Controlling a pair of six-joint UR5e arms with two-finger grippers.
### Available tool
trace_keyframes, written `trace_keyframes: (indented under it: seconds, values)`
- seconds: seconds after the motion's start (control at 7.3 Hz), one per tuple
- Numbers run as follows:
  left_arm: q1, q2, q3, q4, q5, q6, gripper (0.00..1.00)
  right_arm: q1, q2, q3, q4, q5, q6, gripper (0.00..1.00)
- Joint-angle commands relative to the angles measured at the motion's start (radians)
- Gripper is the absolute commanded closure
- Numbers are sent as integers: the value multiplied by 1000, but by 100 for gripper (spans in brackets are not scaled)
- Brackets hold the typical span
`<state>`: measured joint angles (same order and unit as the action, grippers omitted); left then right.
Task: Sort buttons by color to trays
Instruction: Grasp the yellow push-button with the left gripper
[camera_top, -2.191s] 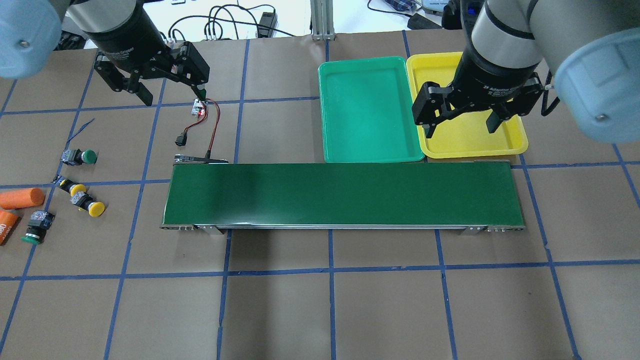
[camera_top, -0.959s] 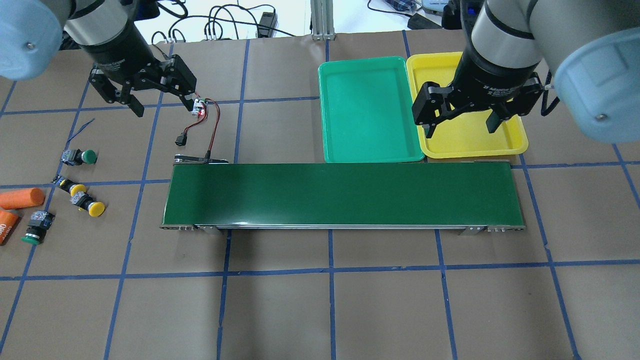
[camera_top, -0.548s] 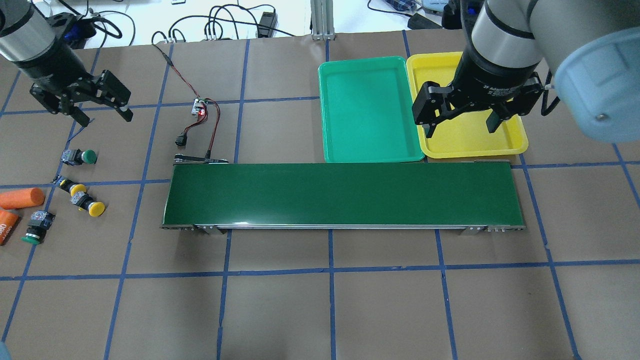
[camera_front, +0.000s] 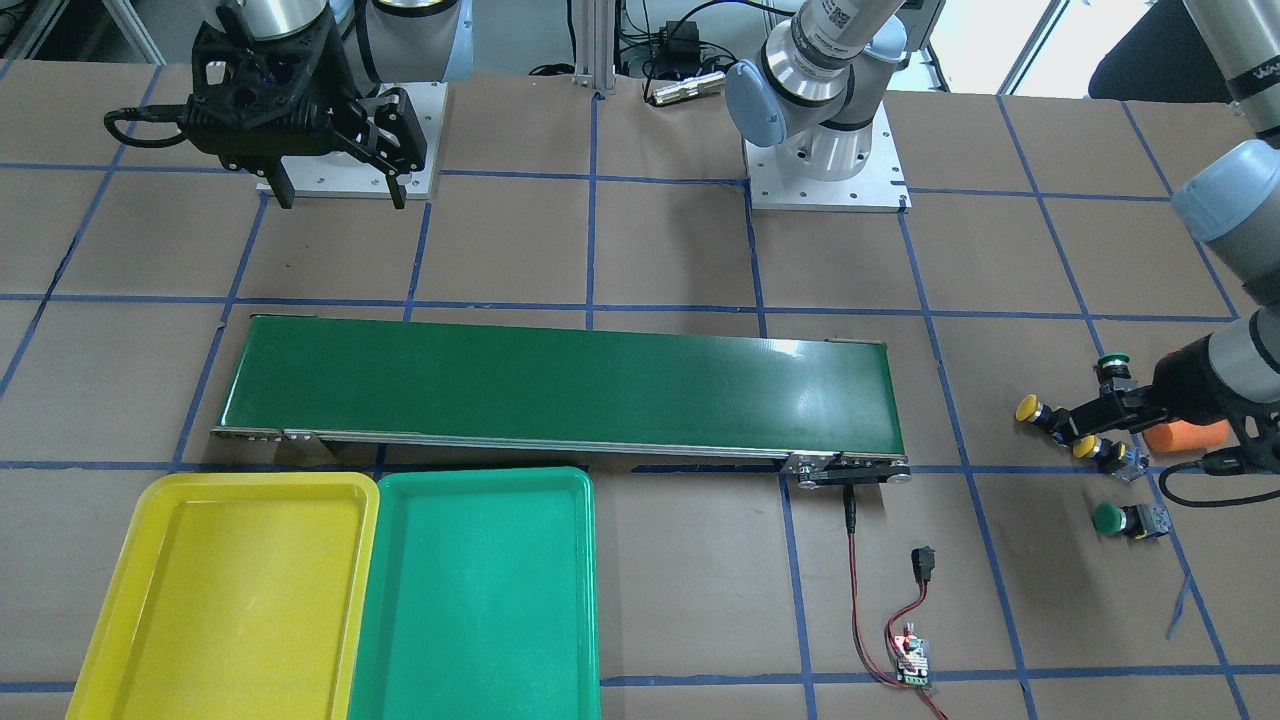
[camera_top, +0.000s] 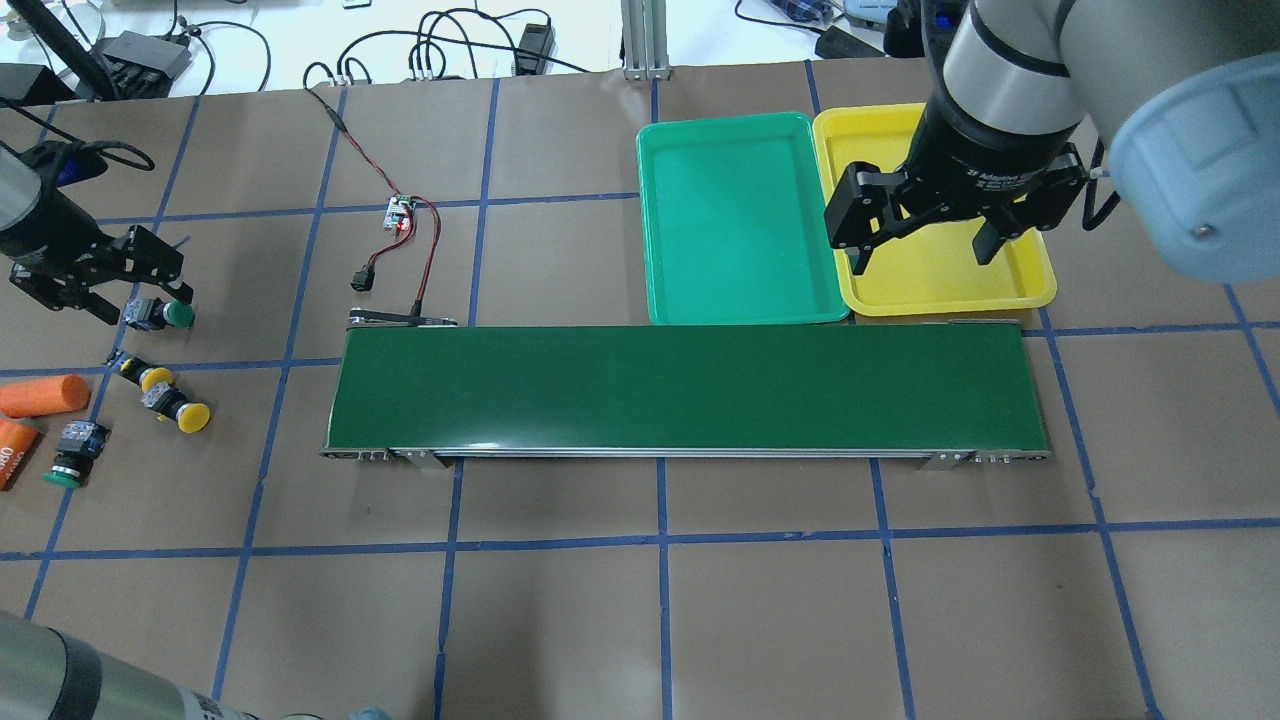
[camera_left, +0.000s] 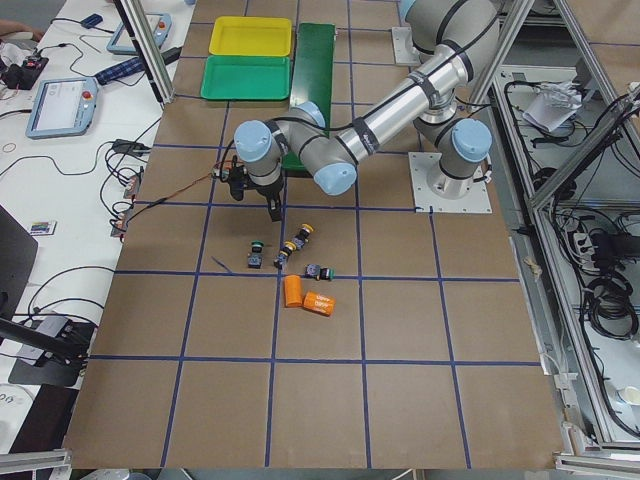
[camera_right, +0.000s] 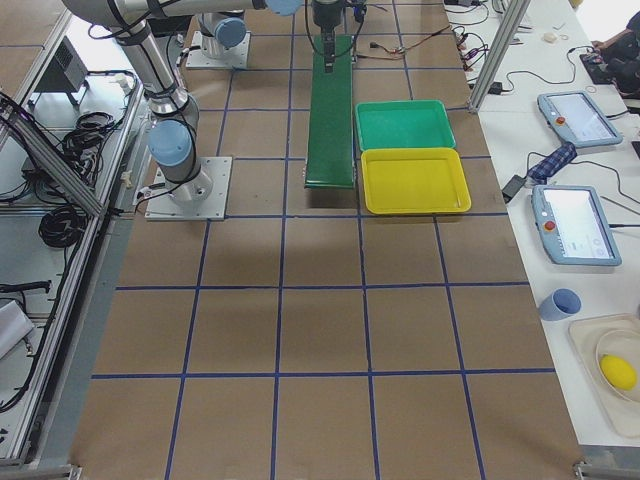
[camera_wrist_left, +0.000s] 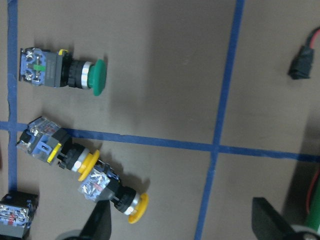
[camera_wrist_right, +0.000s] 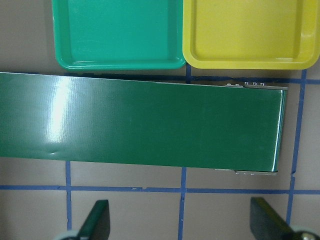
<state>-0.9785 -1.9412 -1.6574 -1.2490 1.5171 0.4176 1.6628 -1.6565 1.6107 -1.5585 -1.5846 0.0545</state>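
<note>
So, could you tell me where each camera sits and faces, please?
Front-facing: across the table, facing the robot; left gripper, right gripper.
Overhead: behind the robot, looking forward-down; both grippers.
Exterior left: table's left end; left arm nearest.
Exterior right: right end; right arm nearest.
Left wrist: down onto buttons; fingertips.
Right wrist: down onto conveyor, trays; fingertips.
Overhead and front share conveyor, trays, buttons.

The tabletop (camera_top: 760, 620) is covered in brown paper, marked into squares by blue tape lines (camera_top: 560, 545). Along its far side runs a white bench (camera_right: 600, 300) bearing two tablet-like pendants (camera_right: 572, 225), a blue cup (camera_right: 560, 303) and black cables (camera_top: 445, 40). Aluminium frame posts (camera_right: 497, 50) stand at that edge.
</note>
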Motion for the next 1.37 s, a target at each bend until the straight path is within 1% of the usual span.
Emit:
trace_keyframes:
  seconds: [0.0,0.14,0.55,0.68,0.82,1.1,1.23]
  values:
    - [24,-22,-67,59,44,-14,0,0,0,0,0,0,1,0]
    - [43,-37,-74,75,66,-45,0,0,0,0,0,0,1,0]
    - [82,-73,-82,95,66,-53,0,0,0,0,0,0,1,0]
    - [96,-100,-85,132,64,-62,0,0,0,0,0,0,1,0]
    - [98,-104,-87,131,66,-60,2,0,1,0,0,-3,-1,0]
    - [106,-99,-137,161,66,-71,3,0,0,0,0,-2,1,0]
    - [103,-99,-160,215,66,-88,3,0,0,0,0,-2,-1,0]
